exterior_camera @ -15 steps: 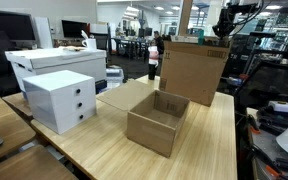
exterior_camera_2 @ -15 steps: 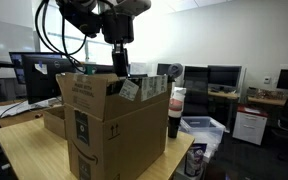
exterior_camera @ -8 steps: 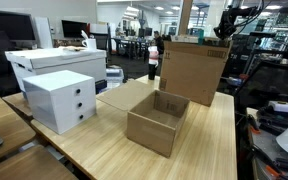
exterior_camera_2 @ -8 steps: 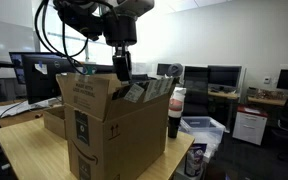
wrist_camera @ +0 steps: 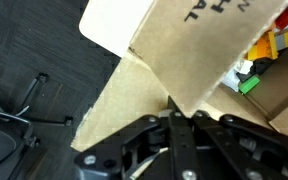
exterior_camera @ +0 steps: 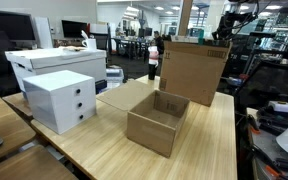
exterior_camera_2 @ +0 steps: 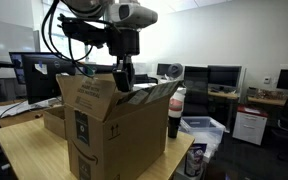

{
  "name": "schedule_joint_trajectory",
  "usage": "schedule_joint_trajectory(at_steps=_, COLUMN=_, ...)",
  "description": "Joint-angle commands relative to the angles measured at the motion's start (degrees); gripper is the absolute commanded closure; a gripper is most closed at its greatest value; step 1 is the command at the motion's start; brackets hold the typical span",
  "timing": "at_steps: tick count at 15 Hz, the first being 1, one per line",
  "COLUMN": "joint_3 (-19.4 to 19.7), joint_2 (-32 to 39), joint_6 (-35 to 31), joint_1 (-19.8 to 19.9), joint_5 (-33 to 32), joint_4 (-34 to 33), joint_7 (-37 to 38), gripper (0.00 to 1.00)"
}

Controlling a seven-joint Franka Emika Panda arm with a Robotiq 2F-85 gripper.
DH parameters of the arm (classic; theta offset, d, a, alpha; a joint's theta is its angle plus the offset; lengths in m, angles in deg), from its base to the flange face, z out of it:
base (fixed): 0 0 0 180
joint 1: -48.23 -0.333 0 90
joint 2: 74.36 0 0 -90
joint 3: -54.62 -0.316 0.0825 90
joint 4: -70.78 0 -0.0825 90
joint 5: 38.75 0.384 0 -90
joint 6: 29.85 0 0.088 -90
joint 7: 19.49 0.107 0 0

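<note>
Gripper [exterior_camera_2: 124, 80] shut, pushing against flap [wrist_camera: 199, 60] of cardboard box [exterior_camera_2: 104, 125]; only wrist cam shows colourful items [wrist_camera: 259, 62] inside.

Both exterior views face the tall box [exterior_camera: 194, 72] [exterior_camera_2: 104, 125] from opposite sides; wrist view hangs close above its flap [wrist_camera: 189, 45].

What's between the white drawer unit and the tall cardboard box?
A small open cardboard box sits between the white drawer unit and the tall cardboard box; an exterior view shows it.
</note>
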Motion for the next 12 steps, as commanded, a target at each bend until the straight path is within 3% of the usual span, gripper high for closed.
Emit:
schedule_joint_trajectory(at_steps=1, joint_3=0.3, joint_2=2.9, joint_6=-0.4, joint_1=0.1, joint_5=4.6, joint_4=-1.0, joint_7=-1.0, gripper=0.96)
schedule_joint_trajectory(at_steps=12, joint_3=1.3, joint_2=6.8, joint_6=3.5, joint_1=0.3, joint_5=13.4, joint_4=-5.5, joint_7=-1.8, gripper=0.96)
